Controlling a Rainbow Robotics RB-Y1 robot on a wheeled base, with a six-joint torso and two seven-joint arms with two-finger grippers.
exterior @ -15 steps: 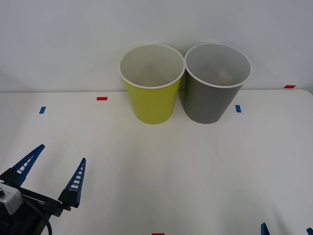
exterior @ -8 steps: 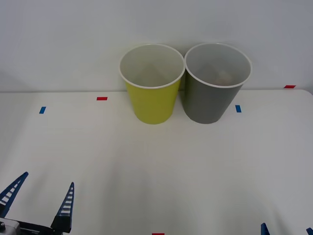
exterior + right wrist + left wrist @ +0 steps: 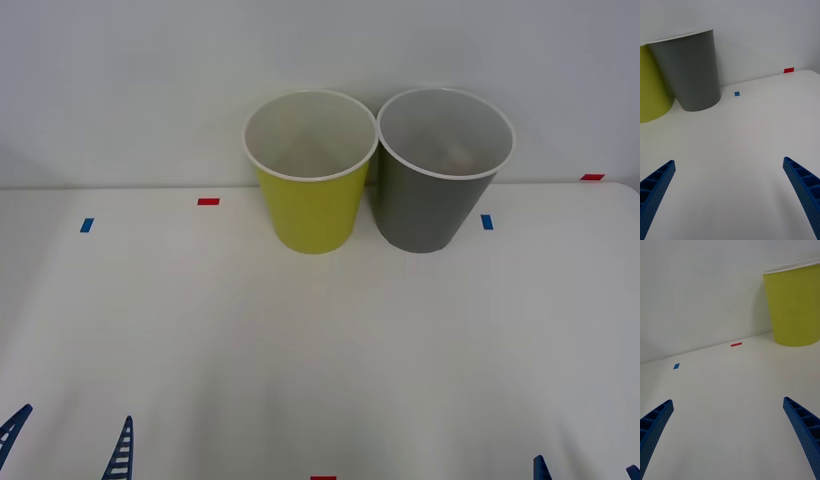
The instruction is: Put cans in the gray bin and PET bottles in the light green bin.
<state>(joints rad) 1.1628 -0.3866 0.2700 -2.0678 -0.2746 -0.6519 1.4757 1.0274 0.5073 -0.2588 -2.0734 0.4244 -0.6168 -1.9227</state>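
The light green bin and gray bin stand upright, touching, at the bench rear for easy drops. A pale object, possibly the can, lies inside gray. Left pincer and right pincer sit spread, empty, near edge.

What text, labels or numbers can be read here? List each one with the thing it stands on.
None. The light green bin and the gray bin are plain, and the red tape marks and blue tape marks on the table are blank.
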